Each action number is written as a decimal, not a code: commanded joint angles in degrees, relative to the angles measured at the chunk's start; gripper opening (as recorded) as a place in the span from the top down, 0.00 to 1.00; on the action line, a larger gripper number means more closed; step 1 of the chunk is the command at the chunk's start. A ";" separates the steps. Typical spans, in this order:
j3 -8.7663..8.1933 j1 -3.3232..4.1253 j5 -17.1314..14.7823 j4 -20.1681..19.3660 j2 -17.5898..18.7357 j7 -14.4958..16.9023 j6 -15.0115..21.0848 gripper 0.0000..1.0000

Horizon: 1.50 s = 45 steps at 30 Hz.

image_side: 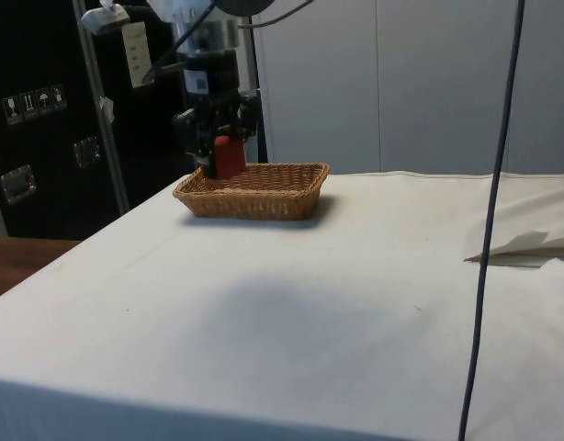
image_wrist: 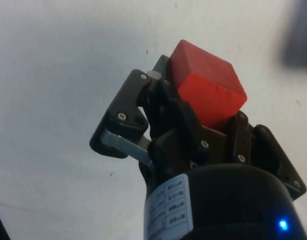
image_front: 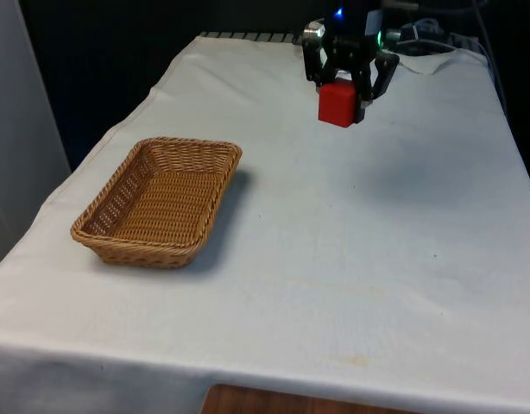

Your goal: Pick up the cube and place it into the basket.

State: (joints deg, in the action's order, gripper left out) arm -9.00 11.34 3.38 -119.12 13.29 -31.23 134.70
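A red cube hangs above the white cloth at the table's far end, towards the front view's right, with my black gripper shut on it. The wrist view has the cube clamped between the fingers, well off the cloth. From the side camera the held cube and gripper appear in front of the woven basket. The brown wicker basket lies on the front view's left, nearer the camera, with nothing inside. A wide stretch of cloth separates it from the gripper.
A folded flap of white cloth lies at the side view's right. A dark cable hangs down in front of the side camera. The table's near edge runs along the front view's bottom.
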 commanded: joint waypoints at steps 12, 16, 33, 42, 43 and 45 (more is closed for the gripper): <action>-1.20 -0.86 -1.38 4.35 3.04 2.52 -2.06 0.99; -2.29 -1.20 -2.64 5.16 3.78 4.58 -1.95 0.99; -7.05 -1.83 -8.08 5.27 4.70 12.89 -1.55 0.99; -9.51 -2.18 -10.43 6.25 6.02 16.84 -1.78 0.99; -9.74 -2.18 -10.66 6.36 6.13 17.19 -1.83 0.99; -10.43 -1.72 -10.20 6.42 6.30 17.07 -1.60 0.99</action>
State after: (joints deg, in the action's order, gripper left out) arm -19.42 9.63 -6.82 -112.70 19.60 -14.15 133.10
